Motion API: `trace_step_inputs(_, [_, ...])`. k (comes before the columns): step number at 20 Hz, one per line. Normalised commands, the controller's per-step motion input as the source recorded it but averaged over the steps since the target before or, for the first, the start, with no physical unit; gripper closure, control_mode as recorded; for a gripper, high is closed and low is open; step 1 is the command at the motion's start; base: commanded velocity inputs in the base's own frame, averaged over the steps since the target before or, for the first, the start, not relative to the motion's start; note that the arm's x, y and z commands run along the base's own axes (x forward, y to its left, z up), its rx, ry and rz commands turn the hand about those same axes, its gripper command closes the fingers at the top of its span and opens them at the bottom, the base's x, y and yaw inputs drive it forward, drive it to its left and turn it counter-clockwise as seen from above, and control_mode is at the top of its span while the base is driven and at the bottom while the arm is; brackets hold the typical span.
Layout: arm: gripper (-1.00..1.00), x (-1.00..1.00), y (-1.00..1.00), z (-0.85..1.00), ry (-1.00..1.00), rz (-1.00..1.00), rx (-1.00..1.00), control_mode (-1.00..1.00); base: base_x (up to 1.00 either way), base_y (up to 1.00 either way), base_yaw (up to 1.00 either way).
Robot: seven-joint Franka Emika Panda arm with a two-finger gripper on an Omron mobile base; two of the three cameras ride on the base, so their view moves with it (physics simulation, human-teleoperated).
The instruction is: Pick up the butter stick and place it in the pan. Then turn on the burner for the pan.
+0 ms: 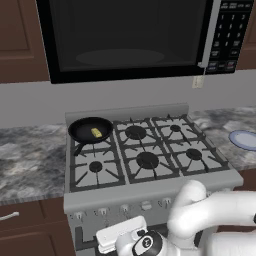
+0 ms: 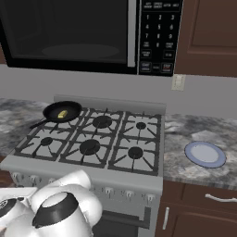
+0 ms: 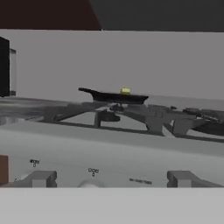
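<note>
The gripper's two open fingers stand in the hand view's foreground.

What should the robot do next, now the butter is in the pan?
Probably reach for the knob that lights the back-left burner. The butter stick already lies in the pan there, and the hand view looks low at the stove's front knobs.

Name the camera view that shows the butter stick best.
The left base view: the butter stick lies inside the pan, seen from above. The right base view shows it there too, smaller and farther off. The hand view catches only a yellow sliver above the pan's rim.
</note>
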Motion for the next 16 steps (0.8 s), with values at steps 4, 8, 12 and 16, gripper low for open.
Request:
trace_step_inputs(4, [-1.0, 0.17, 0.0, -0.27, -0.06, 0.0, 0.03, -1.0, 0.0, 0.0, 0.0])
trace_step_inputs(8, [-1.0, 0.2, 0.0, -0.23, -0.06, 0.0, 0.02, -1.0, 0.0, 0.0, 0.0])
trace_step_inputs(12, [-1.0, 0.22, 0.0, -0.21, -0.06, 0.0, 0.04, -1.0, 0.0, 0.0, 0.0])
trace_step_inputs(16, [-1.0, 0.19, 0.0, -0.21, -0.05, 0.0, 0.05, -1.0, 0.0, 0.0, 0.0])
